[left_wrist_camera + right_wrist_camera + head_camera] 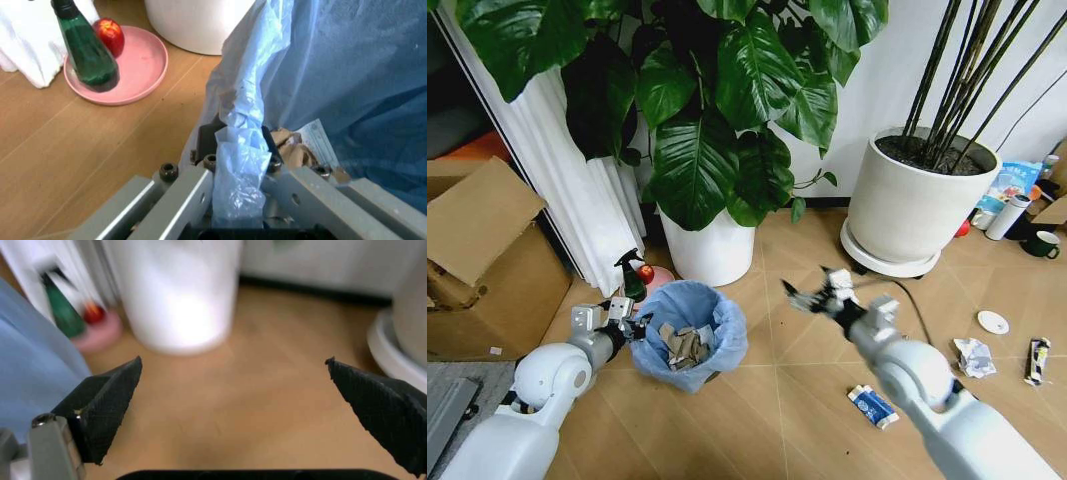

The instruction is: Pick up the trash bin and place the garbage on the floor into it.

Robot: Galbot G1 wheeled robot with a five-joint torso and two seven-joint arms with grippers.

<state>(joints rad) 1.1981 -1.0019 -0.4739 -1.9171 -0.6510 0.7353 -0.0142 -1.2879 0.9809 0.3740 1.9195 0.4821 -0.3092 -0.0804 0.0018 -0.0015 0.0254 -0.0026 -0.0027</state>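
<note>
The trash bin (689, 338), small and lined with a crinkly light blue bag, stands on the wooden floor with crumpled paper inside. My left gripper (632, 326) is shut on its near left rim; in the left wrist view the gripper (240, 145) pinches the light blue bag over the rim. My right gripper (812, 296) hovers to the right of the bin, open and empty, as the right wrist view shows (232, 365). Garbage lies on the floor at right: a white paper wad (974, 357), a white disc (993, 322), a blue-white carton (873, 405) and a dark wrapper (1037, 360).
A white plant pot (710, 245) stands just behind the bin, a larger one (915, 205) at back right. A pink plate (137, 67) holds a green bottle (87, 50) and a red apple (110, 36). Cardboard boxes (482, 265) sit at left.
</note>
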